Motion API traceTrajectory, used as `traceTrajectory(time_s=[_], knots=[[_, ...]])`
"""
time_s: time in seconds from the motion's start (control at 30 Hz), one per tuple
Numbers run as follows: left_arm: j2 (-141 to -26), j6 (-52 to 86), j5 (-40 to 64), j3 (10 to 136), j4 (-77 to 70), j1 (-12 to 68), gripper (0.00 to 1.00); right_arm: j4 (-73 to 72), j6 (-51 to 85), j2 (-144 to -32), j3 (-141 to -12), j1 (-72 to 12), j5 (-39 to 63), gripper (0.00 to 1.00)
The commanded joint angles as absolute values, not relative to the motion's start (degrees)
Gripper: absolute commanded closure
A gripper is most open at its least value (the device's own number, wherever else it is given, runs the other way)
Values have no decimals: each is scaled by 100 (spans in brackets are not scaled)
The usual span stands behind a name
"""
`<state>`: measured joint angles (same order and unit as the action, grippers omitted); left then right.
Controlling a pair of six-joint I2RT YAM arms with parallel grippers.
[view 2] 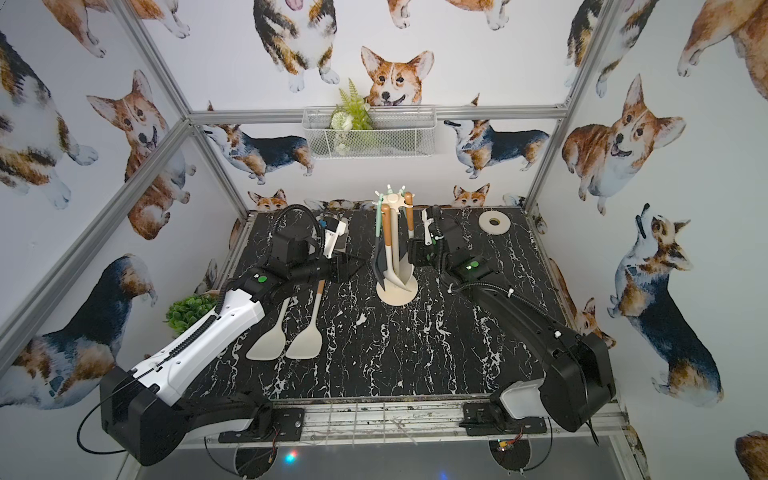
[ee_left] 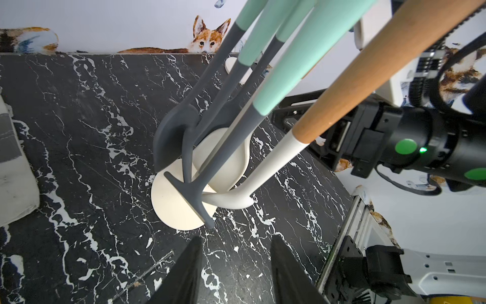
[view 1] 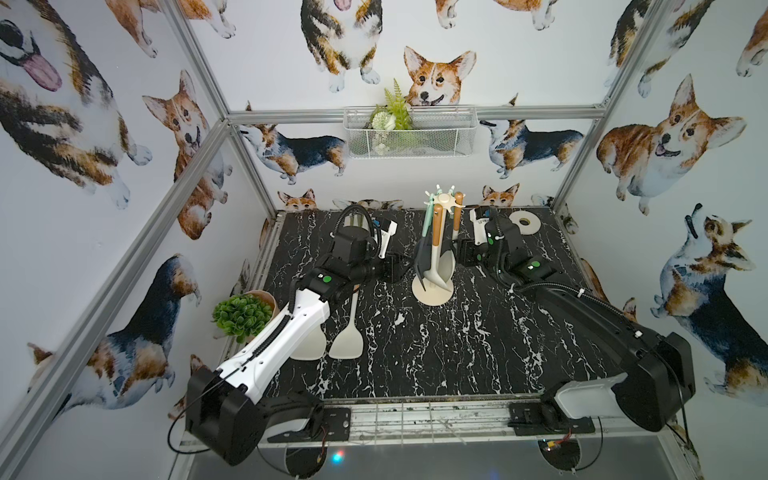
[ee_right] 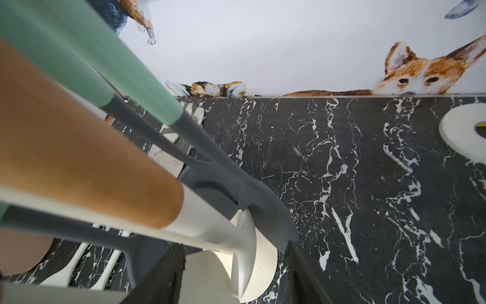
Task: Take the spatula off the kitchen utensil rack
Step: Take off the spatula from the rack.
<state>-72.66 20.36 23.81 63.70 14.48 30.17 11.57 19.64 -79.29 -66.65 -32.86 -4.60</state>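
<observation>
The tall cream utensil rack [view 1: 432, 297], a slim pole on a round disc base under a star-shaped crown of hooks, stood upright on the black marbled table [view 1: 457, 353]. A cream spatula with a wooden handle [view 1: 436, 239] hung head-down from its crown, close beside the pole.

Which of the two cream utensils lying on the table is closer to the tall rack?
The cream utensil on the side toward the rack. Its twin lies beside it, nearer the potted plant, partly under the left arm.

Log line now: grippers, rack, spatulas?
kitchen utensil rack: upright, utensils hung | left gripper: open, empty, facing rack | right gripper: open, beside hanging utensils | cream spatulas: two lying flat
</observation>
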Motion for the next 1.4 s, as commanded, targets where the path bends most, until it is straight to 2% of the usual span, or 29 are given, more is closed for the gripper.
traceTrajectory(time_s=[0.0, 0.23, 0.37, 0.53, 0.87, 1.37], knots=[[-7320, 2075, 2382, 6299, 1200, 3023, 54, 739, 1855, -8130, -6845, -3270, -702, 34], [-7360, 1982, 2381, 6218, 1204, 3023, 53, 512, 1811, -8413, -6969, -3278, -852, 36], [-7418, 1925, 2391, 6168, 1217, 3024, 53, 475, 1802, -8471, -6948, -3278, -854, 46], [-7418, 1803, 2365, 6111, 1248, 3015, 52, 431, 1626, -8361, -6810, -3296, -775, 72], [-7436, 1697, 2347, 5993, 1246, 3015, 51, 773, 1240, -8124, -6934, -3332, -780, 99], [-7405, 1669, 2373, 5979, 1257, 3015, 50, 874, 1167, -7802, -6798, -3333, -965, 100]])
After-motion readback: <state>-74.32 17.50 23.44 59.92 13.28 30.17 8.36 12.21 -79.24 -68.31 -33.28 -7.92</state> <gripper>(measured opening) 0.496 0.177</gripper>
